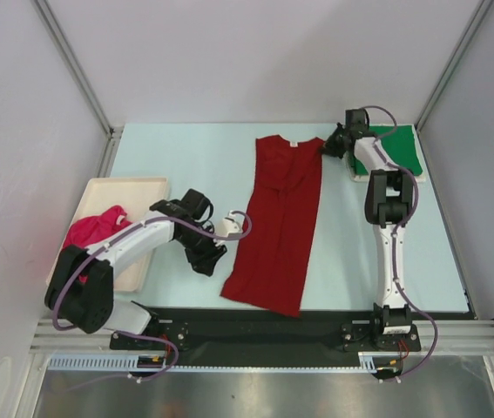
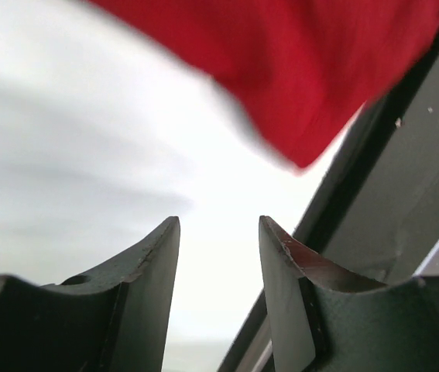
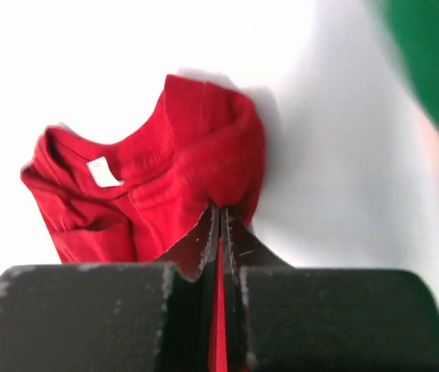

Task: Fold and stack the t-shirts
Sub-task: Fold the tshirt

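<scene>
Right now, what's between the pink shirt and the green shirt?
The dark red t-shirt, flanked by the left arm and right arm, in the top view.

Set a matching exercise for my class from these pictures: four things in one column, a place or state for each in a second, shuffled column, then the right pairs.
1. dark red cloth t-shirt
2. bright pink cloth t-shirt
3. green cloth t-shirt
4. left gripper

A. crumpled in the shallow cream rectangular tray
B. lying flat at the far right corner of the table
C. open, holding nothing
D. laid out long in the middle, its collar end pinched by the right gripper

Pairs: 1-D, 2-A, 3-B, 4-C
</scene>
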You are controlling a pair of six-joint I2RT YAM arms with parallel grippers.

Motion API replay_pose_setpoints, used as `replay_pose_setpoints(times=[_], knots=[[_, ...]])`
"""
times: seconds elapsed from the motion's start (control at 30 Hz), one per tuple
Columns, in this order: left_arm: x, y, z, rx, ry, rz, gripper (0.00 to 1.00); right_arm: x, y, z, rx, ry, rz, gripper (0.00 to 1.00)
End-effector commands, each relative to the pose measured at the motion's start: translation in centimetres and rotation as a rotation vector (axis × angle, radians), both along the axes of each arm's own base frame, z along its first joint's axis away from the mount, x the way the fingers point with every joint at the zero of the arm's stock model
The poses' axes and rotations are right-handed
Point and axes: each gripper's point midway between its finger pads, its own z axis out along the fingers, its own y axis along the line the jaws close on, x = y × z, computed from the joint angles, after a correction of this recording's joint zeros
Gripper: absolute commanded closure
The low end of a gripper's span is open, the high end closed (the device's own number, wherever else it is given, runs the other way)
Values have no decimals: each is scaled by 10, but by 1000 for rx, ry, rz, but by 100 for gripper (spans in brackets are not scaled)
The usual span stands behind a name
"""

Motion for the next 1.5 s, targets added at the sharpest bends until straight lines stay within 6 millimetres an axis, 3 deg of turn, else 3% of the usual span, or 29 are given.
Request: replay_pose_setpoints(times=[0.0,0.03,0.1,0.17,0.23,0.33,0.37,0.47,0.5,0.57,0.6,0.67,0.7,0.73,0.93,1.07,1.17,1.3,1.47], knots=[[19,-25,11,-58,-44,-5,49,44,41,36,89,-134,37,100],[20,-30,11,-59,-53,-16,49,57,44,43,109,-175,30,98],[20,-40,7,-38,-79,-57,50,64,45,54,169,-197,8,85],[19,-45,5,-26,-114,-96,51,56,43,69,153,-199,15,66],[15,-55,9,-34,-180,-175,51,46,36,83,60,-227,29,56],[12,-69,16,-63,-252,-279,50,17,25,115,-28,-246,36,48],[13,-71,15,-58,-264,-300,50,-1,23,133,-45,-249,38,46],[11,-84,10,-21,-340,-396,45,-38,19,140,-142,-209,39,45],[1,-92,8,-19,-363,-464,45,-64,16,140,-166,-175,34,44],[-11,-95,5,-20,-382,-553,43,-100,21,130,-172,-130,54,44],[-23,-93,-3,-8,-376,-605,42,-135,21,116,-174,-82,66,44],[-27,-87,-11,21,-396,-659,42,-170,22,101,-181,-31,75,44],[-32,-85,-14,28,-396,-685,41,-208,23,69,-201,58,97,44],[-35,-83,-18,34,-389,-701,41,-224,23,79,-199,39,102,44],[-48,-103,-29,4,-409,-747,42,-354,49,42,-198,180,212,47],[-46,-104,-41,18,-394,-712,46,-419,60,27,-178,270,273,48],[-46,-100,-47,36,-386,-701,53,-456,63,14,-165,333,290,50],[-50,-96,-50,51,-362,-690,69,-490,75,-3,-104,381,318,52],[-65,-93,-50,48,-294,-691,95,-507,93,-16,-88,383,365,52]])
